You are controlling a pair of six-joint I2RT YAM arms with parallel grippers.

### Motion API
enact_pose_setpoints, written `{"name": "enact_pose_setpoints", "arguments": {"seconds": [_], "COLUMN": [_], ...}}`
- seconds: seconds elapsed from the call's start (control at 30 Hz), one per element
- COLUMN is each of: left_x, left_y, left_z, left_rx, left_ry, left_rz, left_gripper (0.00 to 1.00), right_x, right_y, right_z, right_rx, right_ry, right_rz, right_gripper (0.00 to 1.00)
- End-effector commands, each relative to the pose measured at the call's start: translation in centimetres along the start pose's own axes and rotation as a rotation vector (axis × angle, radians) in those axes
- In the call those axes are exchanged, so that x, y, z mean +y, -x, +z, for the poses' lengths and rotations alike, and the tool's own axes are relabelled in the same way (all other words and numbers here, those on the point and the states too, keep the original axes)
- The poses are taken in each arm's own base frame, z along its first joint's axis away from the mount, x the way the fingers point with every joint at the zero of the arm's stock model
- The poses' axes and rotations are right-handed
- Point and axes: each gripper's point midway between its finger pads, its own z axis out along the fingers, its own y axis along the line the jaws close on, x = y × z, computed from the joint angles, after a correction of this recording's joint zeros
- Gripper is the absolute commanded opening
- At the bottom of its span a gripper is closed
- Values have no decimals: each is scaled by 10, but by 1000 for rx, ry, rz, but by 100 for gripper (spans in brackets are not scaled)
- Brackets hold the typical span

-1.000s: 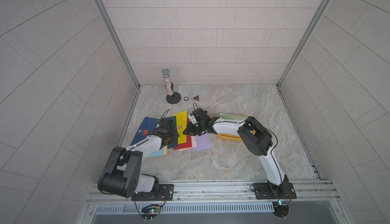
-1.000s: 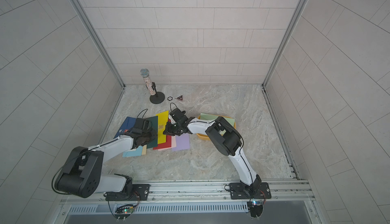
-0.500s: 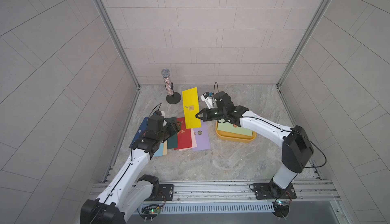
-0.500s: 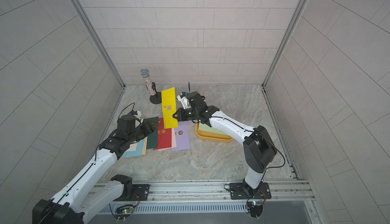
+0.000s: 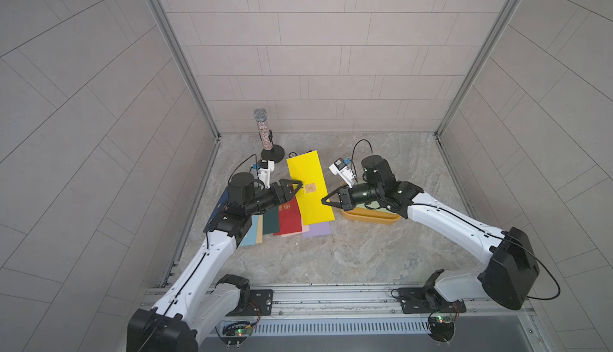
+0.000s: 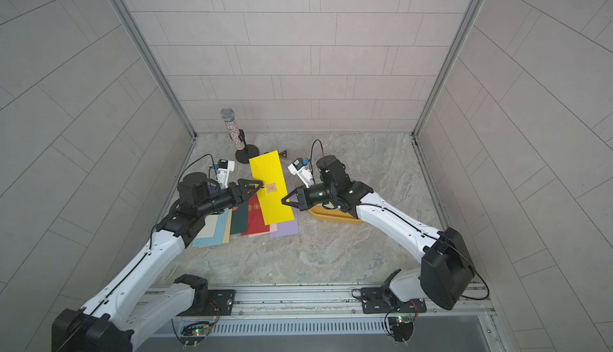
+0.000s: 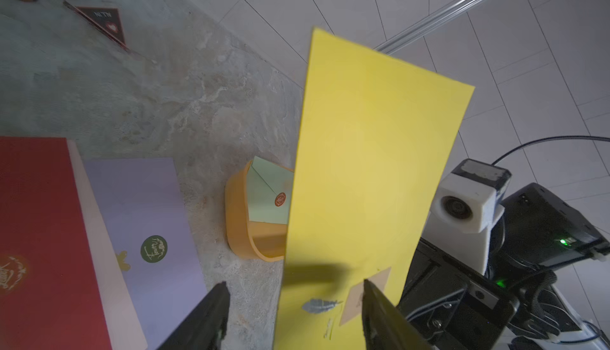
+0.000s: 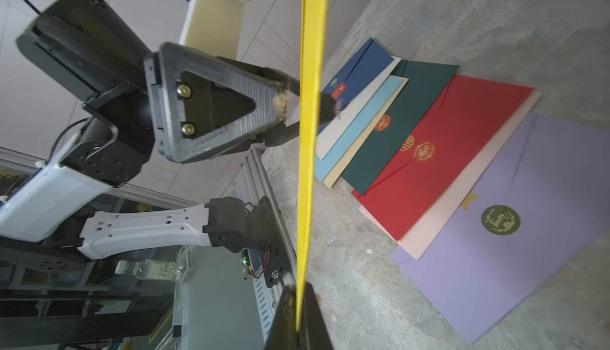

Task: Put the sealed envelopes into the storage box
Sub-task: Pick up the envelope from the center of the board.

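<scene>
The yellow envelope (image 5: 310,197), raised, is clamped by one edge in the right claw (image 5: 323,201). Other envelopes (image 5: 288,216) lie flat, fanned, below the left claw (image 5: 299,187). The mustard box (image 5: 368,219) below the right claw contains a light green envelope (image 7: 267,196).

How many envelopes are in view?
10: yellow in the right gripper; light green in the storage box; eight fanned on the table: navy, white, light blue, beige, dark green, red, pink, lilac. Some may be hidden.

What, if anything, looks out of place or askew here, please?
The yellow envelope is held upright in mid-air above the fanned envelopes instead of lying flat. The right gripper is shut on one long edge, while the left gripper's open jaws straddle the opposite edge. Nothing looks spilled or damaged.
</scene>
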Motion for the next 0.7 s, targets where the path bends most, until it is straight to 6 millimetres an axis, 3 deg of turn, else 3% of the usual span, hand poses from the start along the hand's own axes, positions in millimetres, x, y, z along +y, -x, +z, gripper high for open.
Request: {"name": "enact_pose_setpoints", "arguments": {"seconds": [0.0, 0.23, 0.6, 0.63, 0.67], "left_x": [-30, -46, -51, -50, -48], "left_y": [-1, -5, -10, -10, -11], "left_z": [-2, -16, -22, -23, -23], "left_rx": [25, 5, 13, 13, 17], "left_ry": [-135, -187, -187, -180, -166], "left_rz": [45, 53, 60, 65, 73], "left_gripper": [63, 41, 5, 1, 0], "right_x": [24, 20, 19, 15, 10], "right_y": [9, 16, 16, 15, 16], "right_z": [-4, -6, -10, -11, -13], "right_rx": [-35, -64, -60, -58, -63], "right_ry": [113, 125, 119, 96, 62], "right_rz": [-14, 26, 40, 36, 31], "right_gripper": [0, 0, 0, 4, 17]}}
